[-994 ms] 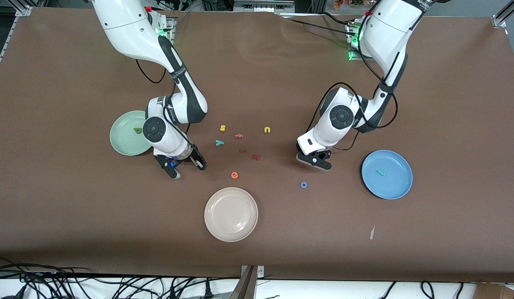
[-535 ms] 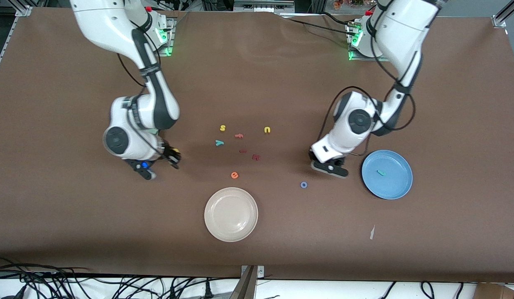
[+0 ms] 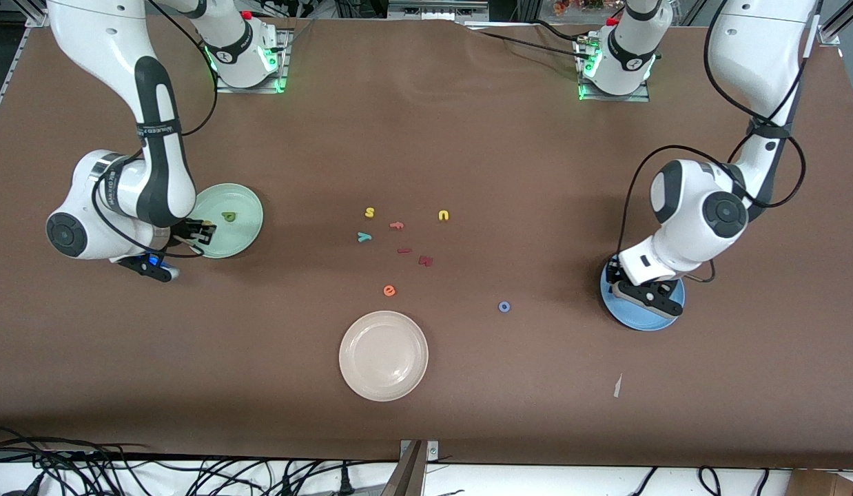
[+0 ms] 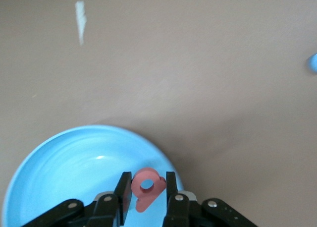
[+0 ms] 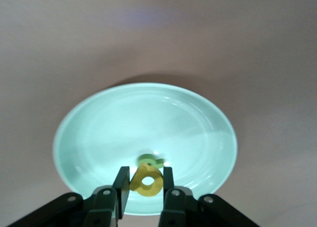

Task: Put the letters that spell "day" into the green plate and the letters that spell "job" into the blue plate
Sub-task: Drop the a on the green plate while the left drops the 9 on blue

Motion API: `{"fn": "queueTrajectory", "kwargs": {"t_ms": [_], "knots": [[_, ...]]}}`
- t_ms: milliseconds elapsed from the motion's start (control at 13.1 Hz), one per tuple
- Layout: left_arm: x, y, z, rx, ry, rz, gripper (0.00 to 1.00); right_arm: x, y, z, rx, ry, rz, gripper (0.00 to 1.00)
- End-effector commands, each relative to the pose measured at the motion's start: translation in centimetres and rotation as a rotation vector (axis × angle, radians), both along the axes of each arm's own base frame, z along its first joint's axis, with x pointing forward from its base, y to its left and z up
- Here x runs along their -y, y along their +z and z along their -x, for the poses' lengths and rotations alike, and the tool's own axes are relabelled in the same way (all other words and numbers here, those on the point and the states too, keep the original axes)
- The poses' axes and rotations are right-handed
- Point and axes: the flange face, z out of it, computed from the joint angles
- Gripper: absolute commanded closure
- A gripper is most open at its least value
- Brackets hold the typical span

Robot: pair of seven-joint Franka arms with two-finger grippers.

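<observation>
Looking down from the front view, the right gripper (image 3: 200, 234) hangs over the green plate (image 3: 244, 207), where the dark green "d" (image 3: 228, 216) already lies. The left gripper (image 3: 648, 295) hangs over the blue plate (image 3: 636, 321). On the table between them sit the teal "y" (image 3: 364, 237), yellow "s" (image 3: 370, 212), pink "f" (image 3: 397, 224), yellow "u" (image 3: 444, 215), orange "e" (image 3: 389, 291) and blue "o" (image 3: 504, 306) — the cream plate (image 3: 384, 355) lies nearest the camera.

The left wrist view shows the fingers (image 4: 126, 190) pinching the salmon-pink "b" (image 4: 147, 186) over the blue plate's rim.

The right wrist view shows the fingers (image 5: 122, 183) clamped on the yellow "a" (image 5: 146, 181) — above the "d" in the plate.
</observation>
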Motion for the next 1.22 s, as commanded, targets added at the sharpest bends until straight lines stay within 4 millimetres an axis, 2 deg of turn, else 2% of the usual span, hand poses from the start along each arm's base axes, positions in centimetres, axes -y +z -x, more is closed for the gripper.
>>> {"fn": "queueTrajectory", "kwargs": {"t_ms": [0,153,229,306,459,535,612,765,994,1147], "knots": [[0.0,-0.6,0.3,-0.010,-0.038,-0.014,0.19,1.0,0.0,0.3,0.003,0.006,-0.025,0.00],[1.1,-0.5,0.2,-0.007,-0.034,-0.009,0.16,0.8,0.8,0.0,0.014,0.000,-0.026,0.00],[2.7,-0.7,0.4,-0.011,-0.036,0.013,0.17,-0.4,1.5,-0.2,0.026,0.014,-0.032,0.00],[5.1,-0.5,0.5,-0.014,-0.004,0.067,0.17,-2.4,2.7,-0.3,0.044,0.046,-0.045,0.00],[9.3,0.0,0.0,-0.013,0.058,0.170,0.17,-4.2,4.6,-0.5,0.070,0.017,-0.046,0.00],[11.3,-0.2,-0.3,-0.015,0.059,0.199,0.17,-6.8,4.8,-0.4,0.074,0.003,-0.028,0.00],[13.4,-0.6,-0.8,-0.012,0.050,0.220,0.17,-10.4,4.9,-0.1,0.078,-0.021,0.003,0.00],[18.9,-2.2,-0.9,-0.006,0.003,0.230,0.17,-16.7,4.8,0.5,0.123,-0.122,0.082,0.00],[21.7,-3.5,-3.2,0.029,0.031,0.245,0.17,-24.8,3.6,1.6,0.232,-0.274,0.163,0.01],[22.0,-3.9,-3.5,0.035,0.027,0.230,0.20,-30.6,1.8,2.6,0.331,-0.401,0.210,0.01]]}}
